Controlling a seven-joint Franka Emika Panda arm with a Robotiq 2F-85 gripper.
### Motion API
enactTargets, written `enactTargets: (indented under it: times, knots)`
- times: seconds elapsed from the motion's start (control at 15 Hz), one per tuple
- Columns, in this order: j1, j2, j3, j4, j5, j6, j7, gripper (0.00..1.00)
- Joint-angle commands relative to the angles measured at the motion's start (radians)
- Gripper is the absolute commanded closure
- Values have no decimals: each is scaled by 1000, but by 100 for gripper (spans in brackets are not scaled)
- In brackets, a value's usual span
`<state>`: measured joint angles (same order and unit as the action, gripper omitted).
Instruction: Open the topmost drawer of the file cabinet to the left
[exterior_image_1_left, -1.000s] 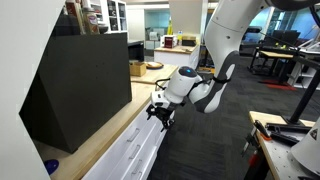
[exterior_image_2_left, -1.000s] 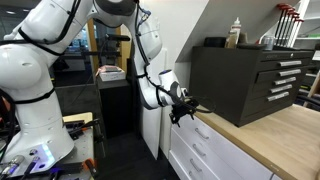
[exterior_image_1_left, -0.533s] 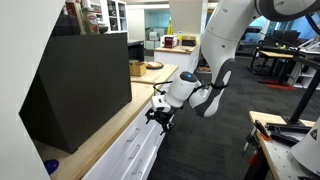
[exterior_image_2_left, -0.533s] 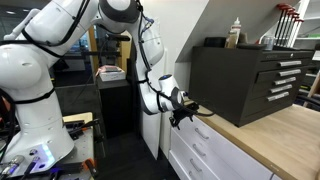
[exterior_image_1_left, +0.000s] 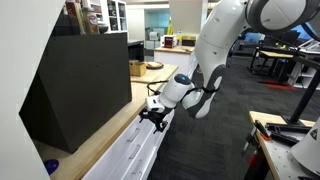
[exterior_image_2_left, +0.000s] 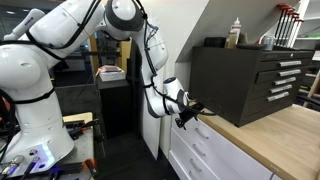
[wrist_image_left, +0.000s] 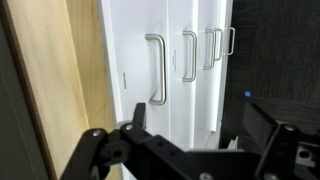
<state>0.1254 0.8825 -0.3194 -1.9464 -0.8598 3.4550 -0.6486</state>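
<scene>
The file cabinet (exterior_image_1_left: 128, 160) is a low white run of drawers with a light wood top (exterior_image_1_left: 100, 135); it also shows in an exterior view (exterior_image_2_left: 215, 155). The topmost drawer (wrist_image_left: 125, 60) lies right beside the wood top in the wrist view, with its silver bar handle (wrist_image_left: 155, 68). It looks shut. My gripper (exterior_image_1_left: 155, 114) hovers close to the cabinet's upper front edge, also seen in an exterior view (exterior_image_2_left: 190, 113). In the wrist view my gripper (wrist_image_left: 200, 125) is open and empty, a short way from the handle.
A large black tool chest (exterior_image_1_left: 80, 85) stands on the wood top, also seen in an exterior view (exterior_image_2_left: 245, 80). Deeper white drawers with handles (wrist_image_left: 188, 55) lie below the top one. Dark carpet floor (exterior_image_1_left: 210, 145) lies in front. A desk with clutter (exterior_image_1_left: 290, 135) stands off to the side.
My gripper has moved in toward the cabinet's upper front edge and slightly lower. The drawers have not moved.
</scene>
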Motion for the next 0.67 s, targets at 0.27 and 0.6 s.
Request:
enactTargets:
  times: [0.27, 0.6]
  knots:
    - [-50, 73, 56, 106, -8, 0, -40, 0]
    - [-76, 114, 85, 155, -7, 0, -57, 0]
